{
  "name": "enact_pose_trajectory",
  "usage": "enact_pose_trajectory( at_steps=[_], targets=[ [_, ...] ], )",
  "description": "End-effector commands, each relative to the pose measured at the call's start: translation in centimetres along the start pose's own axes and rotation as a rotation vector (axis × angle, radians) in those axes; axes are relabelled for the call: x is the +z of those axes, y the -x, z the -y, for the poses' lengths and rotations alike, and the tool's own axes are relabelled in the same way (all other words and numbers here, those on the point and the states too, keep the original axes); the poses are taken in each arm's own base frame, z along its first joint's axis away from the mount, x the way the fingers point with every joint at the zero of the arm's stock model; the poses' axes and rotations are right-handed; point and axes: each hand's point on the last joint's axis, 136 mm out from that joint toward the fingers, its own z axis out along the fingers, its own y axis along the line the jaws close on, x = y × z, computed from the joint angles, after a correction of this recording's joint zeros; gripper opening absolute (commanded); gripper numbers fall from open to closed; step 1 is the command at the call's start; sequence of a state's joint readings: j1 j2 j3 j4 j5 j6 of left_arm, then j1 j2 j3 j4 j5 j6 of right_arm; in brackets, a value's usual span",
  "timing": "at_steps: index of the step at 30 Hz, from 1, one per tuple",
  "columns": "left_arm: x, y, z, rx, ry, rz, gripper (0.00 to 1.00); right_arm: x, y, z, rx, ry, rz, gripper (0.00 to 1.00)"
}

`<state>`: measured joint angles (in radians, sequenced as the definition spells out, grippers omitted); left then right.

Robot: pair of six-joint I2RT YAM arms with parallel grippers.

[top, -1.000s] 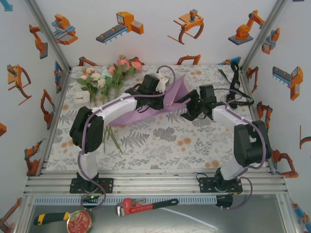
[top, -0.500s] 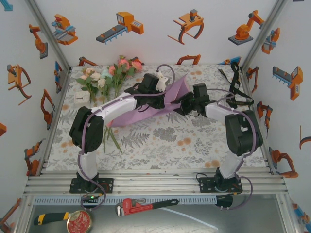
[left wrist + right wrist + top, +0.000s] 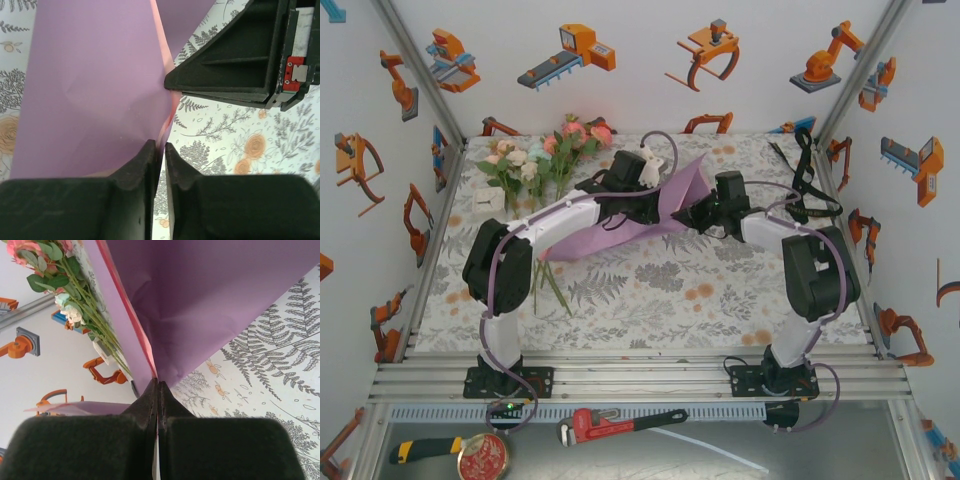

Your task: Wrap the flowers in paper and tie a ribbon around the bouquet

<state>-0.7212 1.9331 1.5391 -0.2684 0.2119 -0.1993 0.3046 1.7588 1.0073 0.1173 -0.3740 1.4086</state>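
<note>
Floral-print surface (image 3: 660,285), walled cell. My right end effector (image 3: 158,384) clenched on paper (image 3: 95,80) edge mid-surface; my left end effector (image 3: 161,149) slightly parted around paper edge, released. Best: firm right pinch, draw fold over slowly, no tearing. Paper thin, lilac both faces, pink along edge, creased, tented. Flowers (image 3: 535,160) lie far-left, unwrapped.

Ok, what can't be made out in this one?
- Left wrist view: whether the left tool actually pinches the paper; its own fingers hide the edge in the slit.
- Top view: part of the flowers, their stems covered by the left arm.
- Right wrist view: the paper's far corners, cut off by the frame's top and right edges.
</note>
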Motion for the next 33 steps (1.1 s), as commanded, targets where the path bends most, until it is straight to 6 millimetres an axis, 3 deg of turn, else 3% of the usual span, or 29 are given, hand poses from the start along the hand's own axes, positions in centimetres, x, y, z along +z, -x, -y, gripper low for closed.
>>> enact_pose_trajectory(
  at_steps=[1, 8, 11, 13, 16, 20, 23, 25, 30, 33],
  targets=[
    [-3.5, 3.2, 0.2, -0.082, -0.051, 0.086, 0.27, -1.3, 0.0, -1.2, -0.079, 0.016, 0.037, 0.0],
    [-9.4, 9.5, -0.5, -0.307, -0.187, 0.259, 0.29, -3.7, 0.2, -4.8, -0.321, 0.09, 0.092, 0.0],
    [-9.9, 11.1, -0.2, -0.329, -0.229, 0.279, 0.3, -4.8, 0.3, -5.7, -0.412, 0.099, 0.12, 0.0],
    [-9.2, 11.5, 0.6, -0.31, -0.269, 0.254, 0.35, -5.2, 0.3, -6.0, -0.445, 0.099, 0.127, 0.0],
    [-7.2, 10.6, 1.5, -0.209, -0.247, 0.18, 0.43, -5.5, 0.1, -6.3, -0.468, 0.1, 0.121, 0.0],
    [-4.1, 8.3, 1.6, 0.06, -0.112, 0.073, 0.59, -5.7, 0.0, -6.1, -0.483, 0.093, 0.122, 0.0],
    [-2.4, 6.4, -0.8, 0.13, 0.036, -0.025, 0.69, -5.9, 0.0, -5.5, -0.494, 0.065, 0.13, 0.0],
    [-1.6, 5.4, -3.7, 0.131, 0.16, -0.067, 0.76, -6.0, 0.0, -5.2, -0.494, 0.055, 0.133, 0.0],
    [1.0, 0.9, -7.2, -0.003, 0.148, -0.204, 0.73, -6.0, -0.1, -4.9, -0.493, 0.053, 0.127, 0.0],
    [0.3, 1.3, -7.2, 0.033, 0.146, -0.161, 0.74, -6.3, -0.1, -4.8, -0.509, 0.042, 0.128, 0.0]
  ],
)
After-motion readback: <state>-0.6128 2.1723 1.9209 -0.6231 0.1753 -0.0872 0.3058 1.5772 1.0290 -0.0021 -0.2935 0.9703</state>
